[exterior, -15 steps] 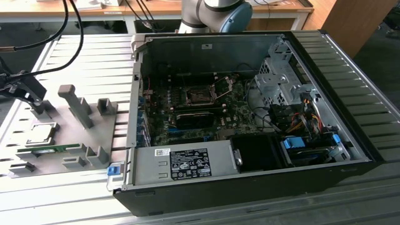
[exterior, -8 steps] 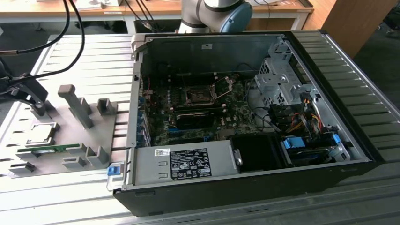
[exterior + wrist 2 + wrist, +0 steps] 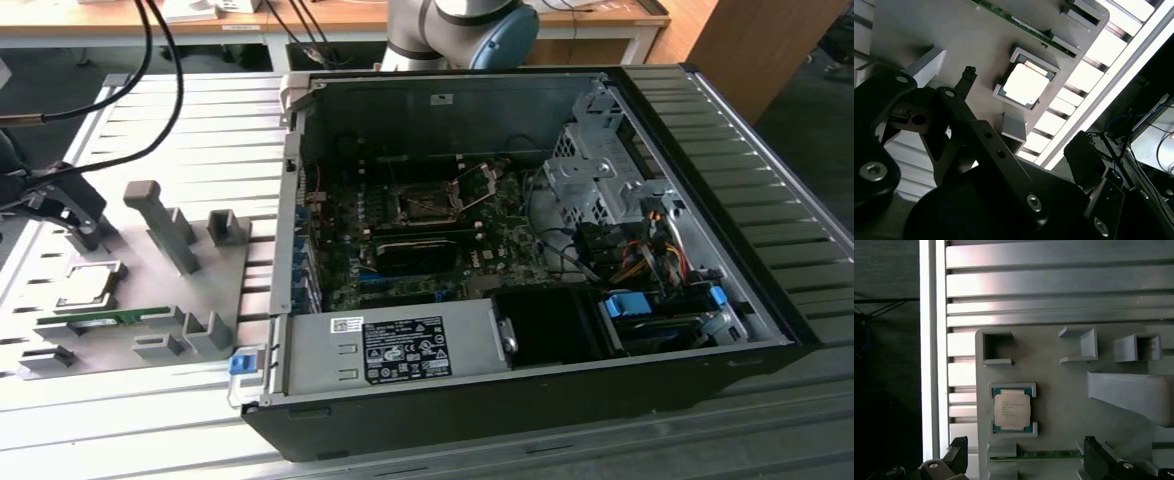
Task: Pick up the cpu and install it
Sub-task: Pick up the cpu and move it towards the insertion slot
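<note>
At the exterior view's left edge the claw (image 3: 64, 225) hangs wide open and empty just above the cpu (image 3: 83, 285), which lies in its seat on the grey fixture plate (image 3: 220, 290), left of the open computer case (image 3: 400, 420).

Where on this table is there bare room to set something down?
Bare table slats lie beyond the grey plate, nearer the camera than it, and at the exterior view's right of the computer case. The plate is crowded with blocks, the cpu and a memory stick.
</note>
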You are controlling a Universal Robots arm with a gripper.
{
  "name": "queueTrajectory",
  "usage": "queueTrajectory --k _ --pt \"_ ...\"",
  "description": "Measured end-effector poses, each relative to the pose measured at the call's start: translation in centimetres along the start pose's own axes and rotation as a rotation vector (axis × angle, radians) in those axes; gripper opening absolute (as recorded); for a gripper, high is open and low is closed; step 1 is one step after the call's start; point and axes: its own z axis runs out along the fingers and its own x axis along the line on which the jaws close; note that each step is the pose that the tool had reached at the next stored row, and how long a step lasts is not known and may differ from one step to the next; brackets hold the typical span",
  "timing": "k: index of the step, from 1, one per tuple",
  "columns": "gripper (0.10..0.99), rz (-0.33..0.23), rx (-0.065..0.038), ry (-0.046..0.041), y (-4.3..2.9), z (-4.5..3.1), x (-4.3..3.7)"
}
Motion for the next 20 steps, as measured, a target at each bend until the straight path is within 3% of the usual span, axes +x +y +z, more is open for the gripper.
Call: queueTrajectory --k 4,20 --pt "0.984 -0.043 0.001 0.002 -0.02 0.19 -0.01" --pt "0.984 -0.049 0.002 0.0023 -0.07 0.74 -0.03"
